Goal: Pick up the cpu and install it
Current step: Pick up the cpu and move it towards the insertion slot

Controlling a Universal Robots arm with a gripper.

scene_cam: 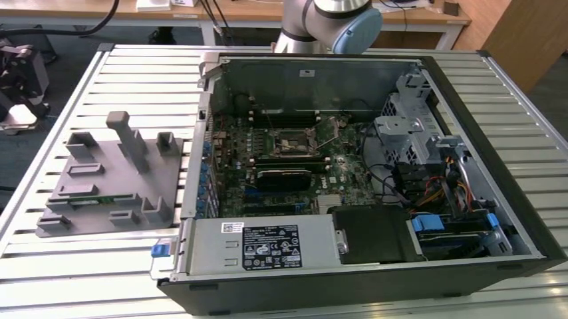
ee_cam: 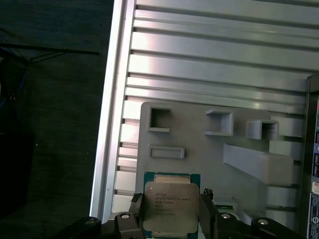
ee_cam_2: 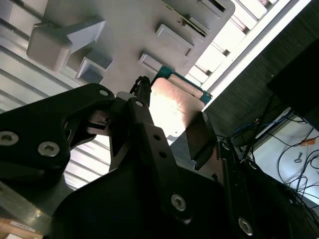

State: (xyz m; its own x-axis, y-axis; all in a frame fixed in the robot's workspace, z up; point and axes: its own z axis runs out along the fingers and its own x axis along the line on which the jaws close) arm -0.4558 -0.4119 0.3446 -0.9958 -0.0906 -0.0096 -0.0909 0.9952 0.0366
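Observation:
The cpu [ee_cam: 172, 206] is a flat square chip with a silver-grey metal top and a thin green rim. It sits between my gripper's [ee_cam: 172, 215] two dark fingers [ee_cam: 134, 214], which are shut against its opposite edges. In the second wrist view the cpu [ee_cam_2: 174, 104] catches the light between the fingers [ee_cam_2: 142, 107] of the gripper [ee_cam_2: 172, 122]. It hangs above the grey holder tray [ee_cam: 199, 164], well clear of the tray's slots. The dark motherboard socket [scene_cam: 293, 141] with its metal frame lies inside the open computer case [scene_cam: 355, 173].
The grey holder tray [scene_cam: 106, 179] lies on the slatted metal table [scene_cam: 71, 266], to the exterior view's left of the case. It has raised blocks and a green memory stick [scene_cam: 93, 197]. Cables, a drive cage [scene_cam: 413, 126] and the power supply [scene_cam: 257, 246] crowd the case.

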